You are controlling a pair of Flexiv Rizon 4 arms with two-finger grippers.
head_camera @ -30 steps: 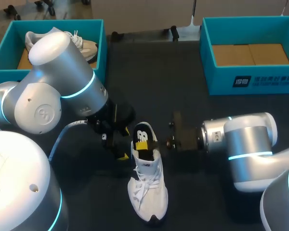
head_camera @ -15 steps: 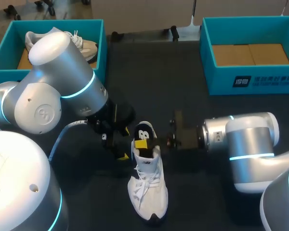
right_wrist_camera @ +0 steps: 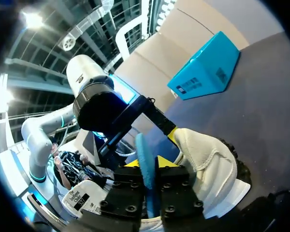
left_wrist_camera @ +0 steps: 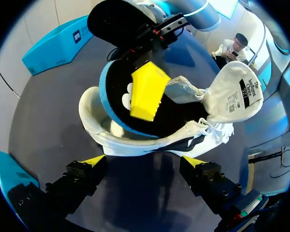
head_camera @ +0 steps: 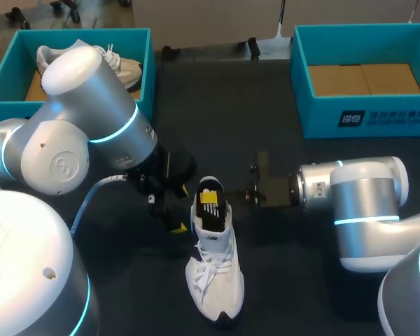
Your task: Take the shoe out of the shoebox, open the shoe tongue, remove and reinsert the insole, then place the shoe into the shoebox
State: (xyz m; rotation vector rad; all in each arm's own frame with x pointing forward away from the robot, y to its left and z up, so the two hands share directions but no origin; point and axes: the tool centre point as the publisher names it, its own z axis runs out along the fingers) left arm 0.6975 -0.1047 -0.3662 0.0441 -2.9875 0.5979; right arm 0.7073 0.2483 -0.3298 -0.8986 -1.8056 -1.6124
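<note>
A white shoe (head_camera: 213, 280) lies on the dark table with its toe toward me. Its black insole (head_camera: 209, 198), blue-edged, stands up out of the heel opening. My right gripper (head_camera: 246, 196) reaches in from the right and is shut on the insole's edge (right_wrist_camera: 144, 154), which sits between its fingers. The left gripper (head_camera: 169, 213) hangs just left of the heel. In the left wrist view this gripper (left_wrist_camera: 144, 162) is open, the shoe's side (left_wrist_camera: 135, 142) just ahead of it and the tongue (left_wrist_camera: 234, 92) folded forward.
A teal shoebox (head_camera: 7, 77) at the back left holds another light shoe (head_camera: 119, 66). A second teal shoebox (head_camera: 364, 119) at the back right shows only its cardboard floor. My bulky left arm (head_camera: 91, 119) overhangs the table's left half.
My right gripper has drawn a little to the right and away from me, and the insole now stands straighter in the heel. The left arm has not moved.
</note>
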